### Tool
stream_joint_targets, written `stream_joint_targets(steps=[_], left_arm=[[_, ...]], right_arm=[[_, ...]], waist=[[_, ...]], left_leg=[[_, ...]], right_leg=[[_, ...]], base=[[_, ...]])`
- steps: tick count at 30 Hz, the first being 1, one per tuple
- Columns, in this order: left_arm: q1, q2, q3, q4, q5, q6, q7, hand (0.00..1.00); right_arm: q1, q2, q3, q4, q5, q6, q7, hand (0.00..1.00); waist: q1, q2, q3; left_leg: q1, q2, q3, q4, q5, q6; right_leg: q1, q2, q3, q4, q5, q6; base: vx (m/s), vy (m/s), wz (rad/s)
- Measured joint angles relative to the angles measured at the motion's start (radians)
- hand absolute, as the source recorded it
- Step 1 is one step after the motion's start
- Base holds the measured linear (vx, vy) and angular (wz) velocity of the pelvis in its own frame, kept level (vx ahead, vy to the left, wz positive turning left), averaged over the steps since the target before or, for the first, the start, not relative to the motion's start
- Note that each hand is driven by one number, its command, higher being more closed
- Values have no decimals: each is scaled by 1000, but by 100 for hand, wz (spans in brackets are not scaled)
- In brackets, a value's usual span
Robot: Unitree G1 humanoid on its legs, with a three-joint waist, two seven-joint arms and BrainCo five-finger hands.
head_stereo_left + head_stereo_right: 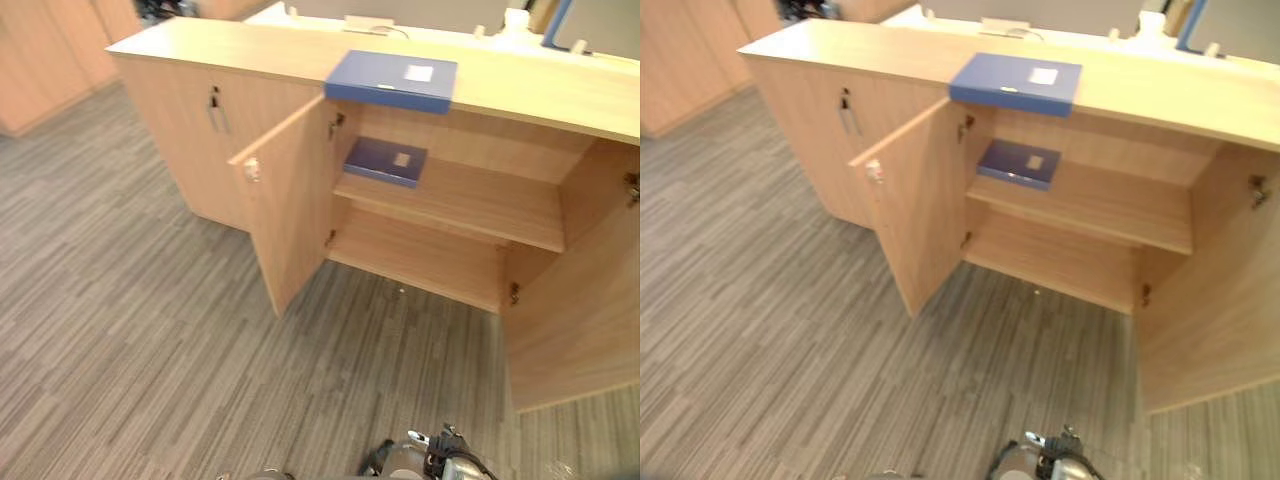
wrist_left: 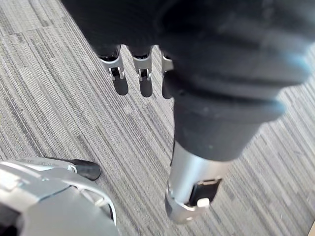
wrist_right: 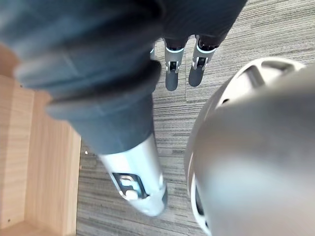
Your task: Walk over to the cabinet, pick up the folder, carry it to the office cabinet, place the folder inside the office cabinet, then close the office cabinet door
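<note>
We judge that we are on the approach, so we should stop close and square to the cabinet [image 1: 220,50], in front of the blue folder [image 1: 392,80] lying on its top above the open left door [image 1: 285,220], before raising an arm. Our left hand [image 2: 141,73] and right hand [image 3: 183,69] hang over the carpet [image 2: 59,98], fingers loosely straight and apart, holding nothing.

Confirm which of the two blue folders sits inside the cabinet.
The darker folder, flat on the shelf; the other folder lies on the cabinet top.
</note>
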State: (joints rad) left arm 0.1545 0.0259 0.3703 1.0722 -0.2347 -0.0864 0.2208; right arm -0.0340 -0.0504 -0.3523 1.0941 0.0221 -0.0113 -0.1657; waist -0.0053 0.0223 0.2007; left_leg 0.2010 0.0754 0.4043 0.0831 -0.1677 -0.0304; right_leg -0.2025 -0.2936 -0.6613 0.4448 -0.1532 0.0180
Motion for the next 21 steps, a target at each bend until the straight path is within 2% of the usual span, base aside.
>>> stream_joint_targets(steps=[1, 2, 3, 5, 7, 9, 10, 11, 13, 14, 15, 16, 18, 19, 20, 21], left_arm=[[2, 4, -3, 0, 8, 1, -3, 0], [-4, -5, -17, 5, 13, 2, -5, 0], [-6, -17, -16, -1, 27, 1, -8, 0], [-11, -19, -11, -3, 38, 3, -12, 0], [-14, -16, -9, -5, 39, 2, -12, 0], [-26, -15, -9, -8, 38, 1, -12, 0], [-29, -13, -2, -14, 37, 1, -12, 0], [-30, -14, 13, -21, 29, 1, -12, 0], [-17, -13, 29, -25, -1, 0, -12, 0], [-13, -9, 32, -25, -13, 0, -12, 0], [-12, -4, 30, -26, -17, 0, -13, 0], [-10, -3, 30, -34, -21, 1, -13, 0], [-4, -6, 29, -46, -20, 1, -13, 0], [0, -9, 28, -45, -20, 2, -13, 0], [3, -12, 37, -50, -24, 1, -14, 0], [11, -13, 37, -56, -23, 0, -13, 0]], right_arm=[[3, -4, -6, 1, 1, 0, -1, 0], [10, -21, -19, 5, -1, 1, -3, 0], [10, -31, -23, 7, -2, 3, -4, 0], [14, -24, -70, 10, -1, 7, -4, 0], [40, -17, -89, 13, -2, 14, -4, 0], [64, -13, -92, 15, 3, 14, -4, 0], [70, -13, -90, 19, 9, 15, -5, 0], [76, -13, -84, 21, 20, 17, -5, 0], [75, -13, -74, 30, 38, 16, -7, 0], [71, -14, -51, 37, 40, 14, -14, 0], [68, -15, -43, 41, 40, 14, -16, 0], [62, -14, -38, 48, 40, 14, -19, 0], [52, -14, -38, 54, 40, 14, -22, 0], [44, -13, -38, 59, 40, 14, -22, 0], [36, -7, -38, 58, 40, 14, -22, 0], [32, -4, -28, 55, 39, 12, -22, 0]], waist=[[-4, -8, 4], [-7, 6, 9], [-3, 25, 6], [-4, 27, 10], [-5, 12, 4], [-6, 11, 4], [-8, 10, 4], [-8, 8, 6], [1, 9, 4], [4, 4, 1], [8, 1, 2], [19, -6, 1], [38, -9, 3], [46, -15, 5], [53, -25, 11], [54, -29, 9]], left_leg=[[21, -6, -9, -8, -13, -21], [48, 7, -36, -32, -21, -31], [49, 19, -75, -51, -20, -29], [69, 45, -84, -65, -3, -50], [86, 69, -84, -41, -2, -59], [56, 105, -84, 91, -21, -90], [0, 144, -97, 264, -36, -111], [-82, 196, -127, 494, -33, -116], [-161, 261, -138, 782, -33, -125], [-207, 272, -135, 880, -43, -114], [-228, 270, -131, 903, -50, -106], [-290, 249, -124, 910, -77, -89], [-351, 217, -135, 873, -105, -79], [-378, 189, -147, 818, -120, -74], [-400, 138, -183, 707, -123, -71], [-409, 79, -248, 519, -98, -72]], right_leg=[[8, 4, 9, -58, 78, -26], [23, 31, 2, -62, 104, -64], [18, 60, 2, -54, 67, -64], [9, 82, 1, -1, 7, -82], [22, 93, 1, 38, -52, -77], [58, 116, 4, 26, -79, -70], [97, 140, 7, -9, -81, -71], [148, 178, 14, -61, -77, -76], [227, 240, 55, -131, -70, -82], [272, 263, 86, -170, -70, -82], [293, 270, 102, -188, -71, -84], [327, 273, 149, -226, -55, -71], [353, 260, 198, -248, -42, -52], [370, 243, 224, -258, -36, -40], [398, 212, 251, -267, -27, -25], [423, 173, 260, -282, -24, 9]], base=[[326, -238, 6], [397, -243, 2], [350, -202, -7], [376, -227, -15], [385, -261, -6], [368, -256, -9], [318, -187, -24], [307, -157, -34], [350, -46, -74], [369, 15, -84], [329, 46, -87], [240, 65, -75], [263, 148, -87], [245, 201, -98], [292, 301, -102], [242, 276, -86]])
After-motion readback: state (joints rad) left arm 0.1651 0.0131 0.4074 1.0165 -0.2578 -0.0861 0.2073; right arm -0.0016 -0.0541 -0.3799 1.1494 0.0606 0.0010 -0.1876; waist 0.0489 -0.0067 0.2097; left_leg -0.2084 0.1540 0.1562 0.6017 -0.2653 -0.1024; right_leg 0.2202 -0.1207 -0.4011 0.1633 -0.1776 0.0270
